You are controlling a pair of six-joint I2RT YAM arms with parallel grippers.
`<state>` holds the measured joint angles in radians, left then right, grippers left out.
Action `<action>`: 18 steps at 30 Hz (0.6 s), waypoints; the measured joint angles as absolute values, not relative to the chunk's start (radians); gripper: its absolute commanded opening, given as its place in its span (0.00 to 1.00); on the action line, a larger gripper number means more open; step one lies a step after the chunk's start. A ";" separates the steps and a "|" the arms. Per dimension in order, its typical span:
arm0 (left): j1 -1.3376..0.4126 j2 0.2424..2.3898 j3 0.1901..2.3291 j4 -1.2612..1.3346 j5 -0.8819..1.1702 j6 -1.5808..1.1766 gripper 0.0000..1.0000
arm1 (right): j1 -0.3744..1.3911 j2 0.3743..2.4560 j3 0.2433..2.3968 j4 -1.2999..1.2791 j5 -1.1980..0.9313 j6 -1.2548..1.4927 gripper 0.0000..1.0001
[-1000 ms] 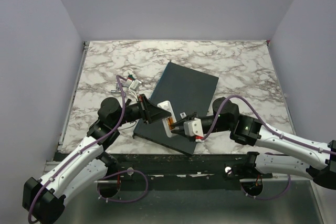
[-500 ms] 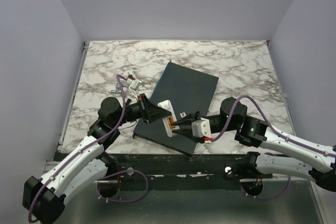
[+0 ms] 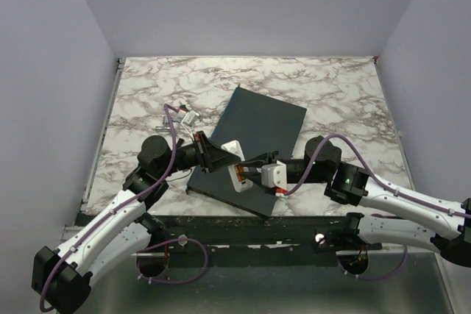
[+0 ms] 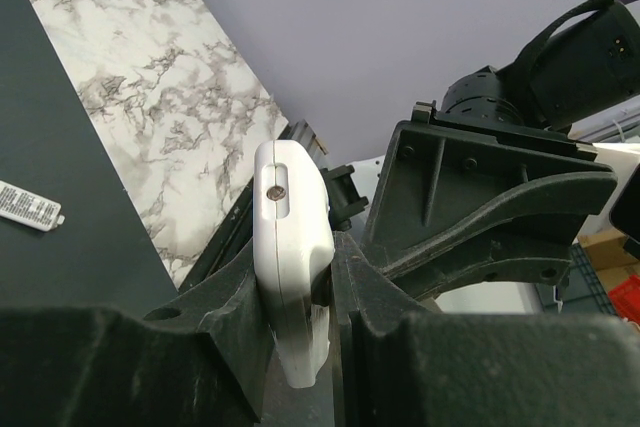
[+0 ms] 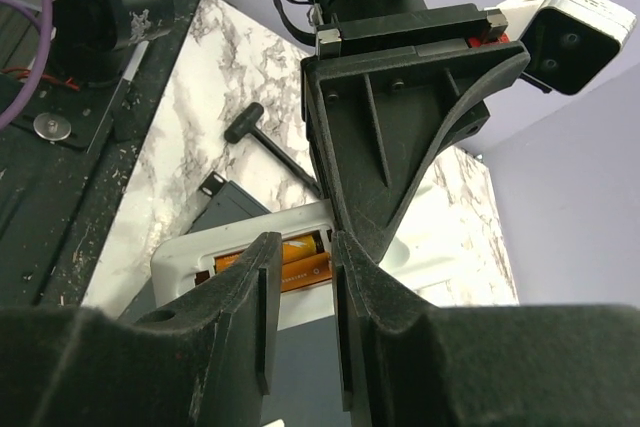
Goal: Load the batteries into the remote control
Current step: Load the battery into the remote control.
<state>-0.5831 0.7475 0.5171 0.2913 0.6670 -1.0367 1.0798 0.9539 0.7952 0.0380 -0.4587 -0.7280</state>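
My left gripper (image 3: 223, 158) is shut on the white remote control (image 3: 233, 151), holding it on edge above the dark grey slab (image 3: 265, 123). In the left wrist view the remote control (image 4: 290, 232) is clamped between the pads of the left gripper (image 4: 300, 277). Two orange batteries (image 5: 300, 259) lie side by side in the open bay of the remote control (image 5: 195, 252). My right gripper (image 5: 303, 244) is right in front of that bay, jaws a narrow gap apart with nothing between them. From above, the right gripper (image 3: 249, 171) meets the remote's orange batteries (image 3: 239, 175).
A small white battery (image 4: 28, 205) lies on the slab. White connectors with wires (image 3: 184, 116) sit on the marble behind the left arm. A black T-shaped tool (image 5: 265, 142) lies on the marble beyond the remote. The table's near edge runs just below the slab.
The right gripper drew back to the right, then came left again up to the remote's battery bay. Its jaws stand slightly wider. The left gripper and the remote have not moved.
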 measured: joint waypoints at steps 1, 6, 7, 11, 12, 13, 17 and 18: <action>-0.583 0.749 0.519 0.291 0.667 -1.037 0.00 | 1.080 0.954 0.795 0.038 -0.457 -0.731 0.33; -0.583 0.757 0.529 0.294 0.668 -1.037 0.00 | 1.080 0.954 0.795 0.041 -0.450 -0.735 0.32; -0.583 0.757 0.529 0.296 0.668 -1.037 0.00 | 1.080 0.954 0.795 0.043 -0.448 -0.735 0.32; -0.583 0.757 0.529 0.298 0.668 -1.037 0.00 | 1.080 0.953 0.791 0.047 -0.434 -0.735 0.32; -0.583 0.757 0.529 0.298 0.668 -1.037 0.00 | 1.080 0.953 0.789 0.051 -0.431 -0.735 0.32; -0.583 0.757 0.529 0.298 0.668 -1.037 0.00 | 1.080 0.953 0.788 0.052 -0.428 -0.735 0.32; -0.583 0.757 0.529 0.298 0.668 -1.036 0.00 | 1.080 0.952 0.783 0.058 -0.420 -0.735 0.32; -0.583 0.757 0.529 0.298 0.668 -1.036 0.00 | 1.080 0.952 0.783 0.059 -0.418 -0.735 0.32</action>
